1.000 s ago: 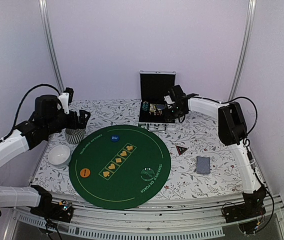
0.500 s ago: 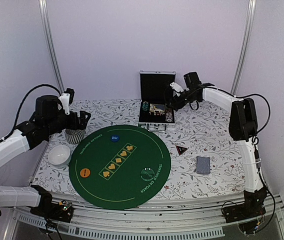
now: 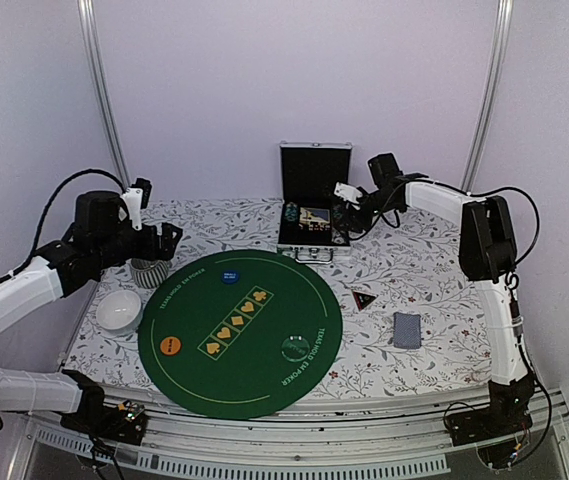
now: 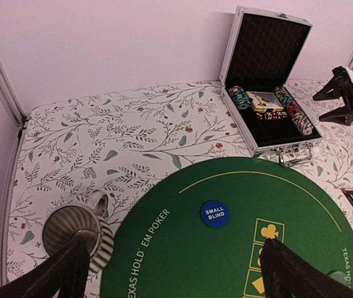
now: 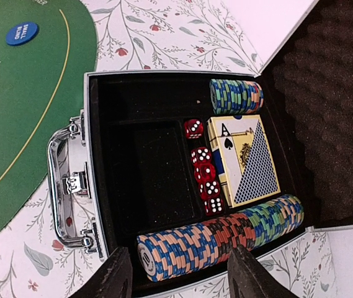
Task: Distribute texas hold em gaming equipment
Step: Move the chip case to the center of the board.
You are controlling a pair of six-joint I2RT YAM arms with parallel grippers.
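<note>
An open metal case [image 3: 312,240] stands at the table's back. In the right wrist view it holds a long row of multicoloured poker chips [image 5: 219,239], a short chip stack [image 5: 236,95], a card box [image 5: 242,158] and red dice [image 5: 204,167]. My right gripper [image 5: 179,279] is open and empty, just above the case's right side beside the chip row; it also shows in the top view [image 3: 349,212]. My left gripper [image 3: 156,243] is open and empty above the striped cup [image 4: 74,233]. On the green mat [image 3: 254,370] lie a blue disc [image 3: 229,276], an orange disc [image 3: 170,346] and a whitish disc [image 3: 295,348].
A grey-blue-backed card deck [image 3: 407,329] and a small dark triangle [image 3: 363,299] lie right of the mat. A white bowl [image 3: 119,310] sits left of the mat, in front of the cup. The case's lid [image 3: 314,172] stands upright against the back wall.
My right arm has lifted and swung back, raising its gripper from low over the case to just above its right side. My left arm has barely moved.
</note>
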